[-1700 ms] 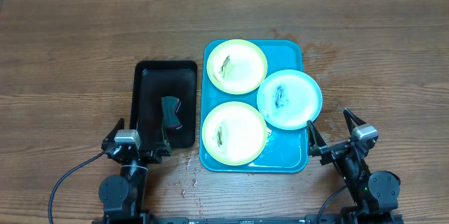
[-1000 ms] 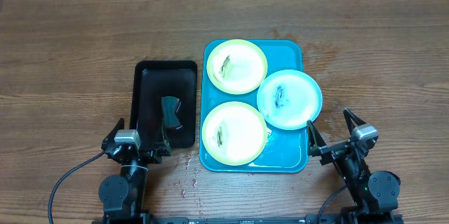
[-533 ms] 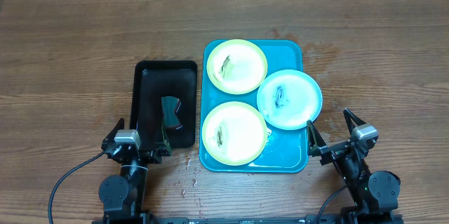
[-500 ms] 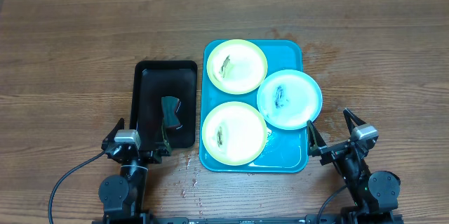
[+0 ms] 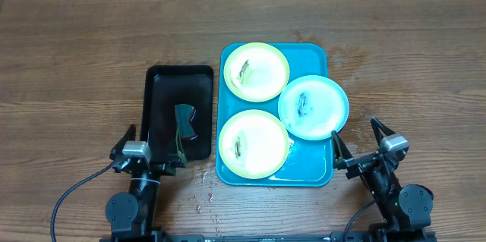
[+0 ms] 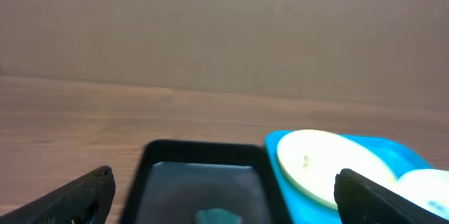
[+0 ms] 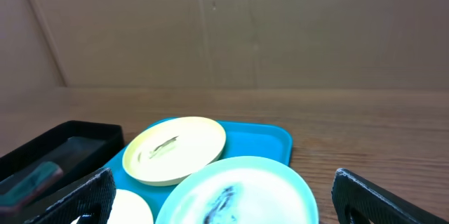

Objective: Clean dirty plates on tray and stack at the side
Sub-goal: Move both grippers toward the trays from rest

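The turquoise tray (image 5: 311, 58) holds three plates, each with a dark smear: a yellow-green plate (image 5: 256, 71) at the back, a second yellow-green plate (image 5: 253, 143) at the front, and a light blue plate (image 5: 313, 107) overhanging the tray's right edge. My left gripper (image 5: 149, 145) is open and empty at the front edge of the black tray (image 5: 161, 83). My right gripper (image 5: 355, 139) is open and empty just in front and right of the blue plate (image 7: 238, 190). The back yellow-green plate (image 7: 175, 150) shows in the right wrist view; the left wrist view shows the same yellow-green plate (image 6: 316, 164) on the tray.
The black tray holds a dark green sponge (image 5: 184, 121). Water droplets lie on the wood (image 5: 203, 185) in front of the turquoise tray. A cardboard wall stands at the back. The black tray (image 6: 203, 164) fills the left wrist view's lower middle.
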